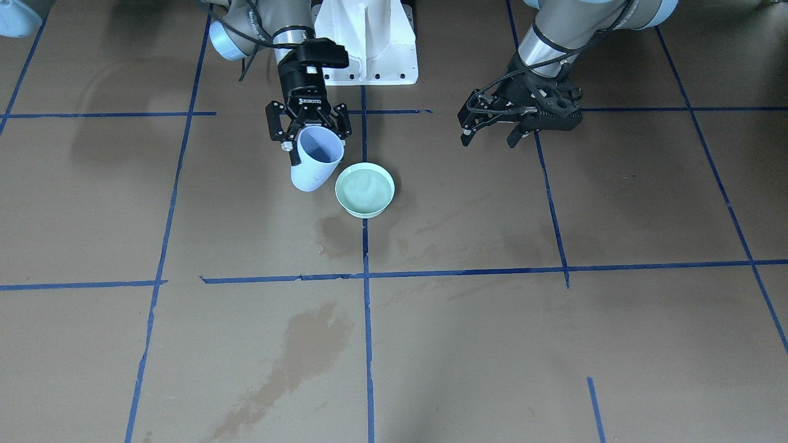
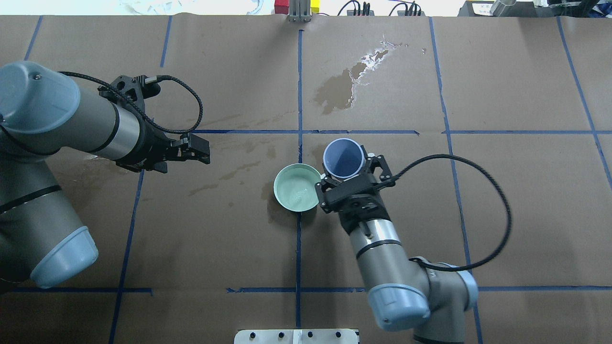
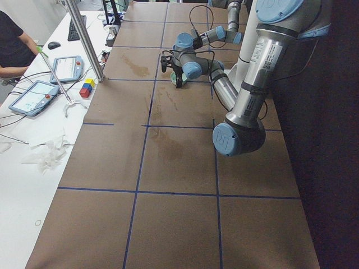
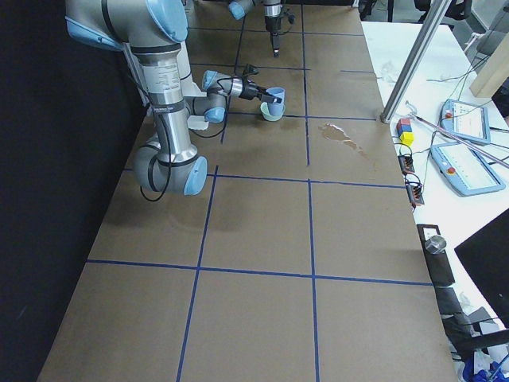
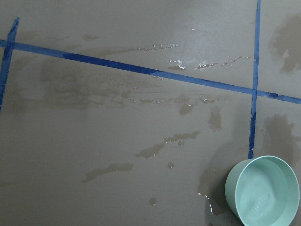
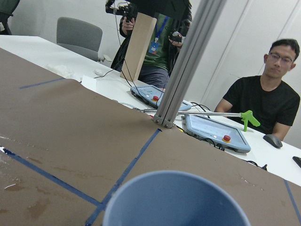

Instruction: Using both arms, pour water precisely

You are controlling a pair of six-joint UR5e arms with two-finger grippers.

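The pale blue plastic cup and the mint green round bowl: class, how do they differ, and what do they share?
The pale blue plastic cup is tall and narrow; the mint green round bowl is low and wide. The cup is tilted in the right gripper's jaws; the bowl stands level on the brown table. Both are open-topped, pastel and side by side.

Bowl (image 2: pixel 276 187) sits mid-table right on a tape line (image 2: pixel 298 248), water (image 2: pixel 297 188) in it. The cup (image 2: pixel 343 158) hangs just beside it on the robot's right, between the right gripper's (image 2: pixel 351 167) fingers. Left gripper (image 2: pixel 201 149) is well apart, off to the left. A wet patch (image 2: pixel 339 88) lies farther out, beyond the cup.
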